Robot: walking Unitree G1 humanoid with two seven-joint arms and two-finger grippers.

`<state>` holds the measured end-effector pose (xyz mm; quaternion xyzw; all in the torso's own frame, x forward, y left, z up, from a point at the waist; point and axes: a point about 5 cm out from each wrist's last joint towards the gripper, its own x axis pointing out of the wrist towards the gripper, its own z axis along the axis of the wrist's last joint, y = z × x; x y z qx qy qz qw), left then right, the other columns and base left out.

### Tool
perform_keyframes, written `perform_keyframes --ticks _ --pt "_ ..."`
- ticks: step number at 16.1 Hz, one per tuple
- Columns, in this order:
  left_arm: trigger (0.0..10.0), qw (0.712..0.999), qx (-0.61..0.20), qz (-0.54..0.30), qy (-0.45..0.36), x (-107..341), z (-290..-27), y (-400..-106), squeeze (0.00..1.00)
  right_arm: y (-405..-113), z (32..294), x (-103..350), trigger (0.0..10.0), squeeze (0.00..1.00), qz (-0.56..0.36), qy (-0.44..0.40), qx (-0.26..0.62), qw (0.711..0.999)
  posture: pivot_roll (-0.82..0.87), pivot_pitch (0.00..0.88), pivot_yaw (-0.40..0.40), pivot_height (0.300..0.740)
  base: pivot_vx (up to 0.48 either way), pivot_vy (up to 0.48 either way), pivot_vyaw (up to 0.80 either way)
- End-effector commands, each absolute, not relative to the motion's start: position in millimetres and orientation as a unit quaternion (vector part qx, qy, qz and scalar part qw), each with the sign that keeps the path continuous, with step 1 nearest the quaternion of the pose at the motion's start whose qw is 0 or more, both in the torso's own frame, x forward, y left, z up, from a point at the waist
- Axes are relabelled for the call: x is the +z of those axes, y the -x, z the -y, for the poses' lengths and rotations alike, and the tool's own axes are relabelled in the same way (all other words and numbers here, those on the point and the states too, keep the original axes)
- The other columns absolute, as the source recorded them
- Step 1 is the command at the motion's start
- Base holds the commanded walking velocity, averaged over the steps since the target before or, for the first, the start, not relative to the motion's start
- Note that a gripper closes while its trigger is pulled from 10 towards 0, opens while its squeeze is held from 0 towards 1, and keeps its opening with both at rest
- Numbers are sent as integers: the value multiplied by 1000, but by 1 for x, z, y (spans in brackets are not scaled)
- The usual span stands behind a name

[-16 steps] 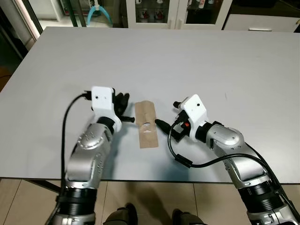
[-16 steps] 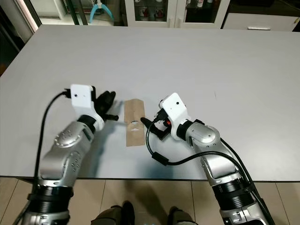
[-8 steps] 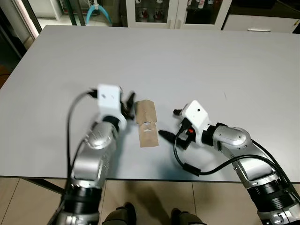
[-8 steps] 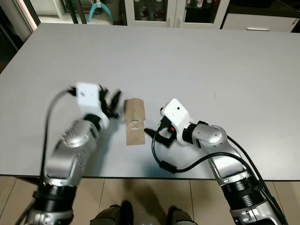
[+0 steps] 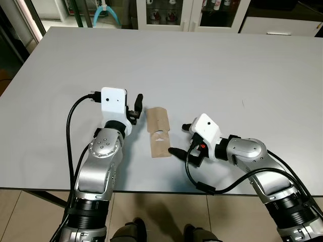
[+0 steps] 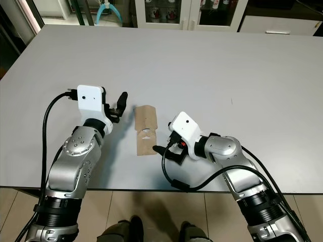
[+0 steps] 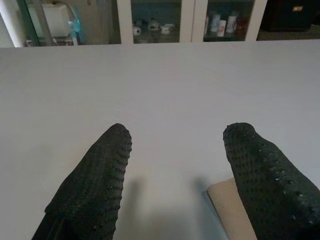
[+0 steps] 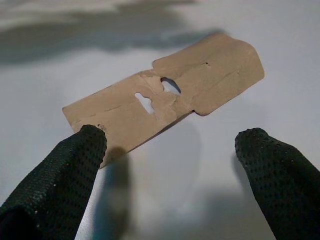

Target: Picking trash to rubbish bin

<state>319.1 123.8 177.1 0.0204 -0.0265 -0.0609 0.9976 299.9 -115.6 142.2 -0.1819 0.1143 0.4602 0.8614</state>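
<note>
The flat brown cardboard scrap (image 5: 158,133) lay near the grey bench (image 5: 202,65) edge. The left end effector (image 5: 135,107) had risen, fingers apart. The right end effector (image 5: 180,137) had shifted nearer, spread, one fingertip just above the scrap's corner. Grasp not yet made.

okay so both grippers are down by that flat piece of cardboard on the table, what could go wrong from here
The cardboard piece lies flat on the grey table, so the right gripper, open with one fingertip at the cardboard's near corner, may just push it along rather than get a finger under an edge. The left gripper is open at the cardboard's other side; if both close in together, their fingers could collide or crumple the cardboard between them.
</note>
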Motion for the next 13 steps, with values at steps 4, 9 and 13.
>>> perform_keyframes --ticks 4,9,13 --pt "10000 998 -49 19 -37 175 -127 -319 0 -305 105 138 10000 875 -97 193 461 861 -141 158 5 740 0 0 0" --pt "10000 998 -41 15 -42 175 -129 -318 0 -310 97 122 10000 882 -105 213 447 863 -120 161 2 740 0 0 0" --pt "10000 998 -35 14 -41 176 -132 -318 0 -311 82 122 10000 878 -92 210 459 858 -116 162 0 740 0 0 0"
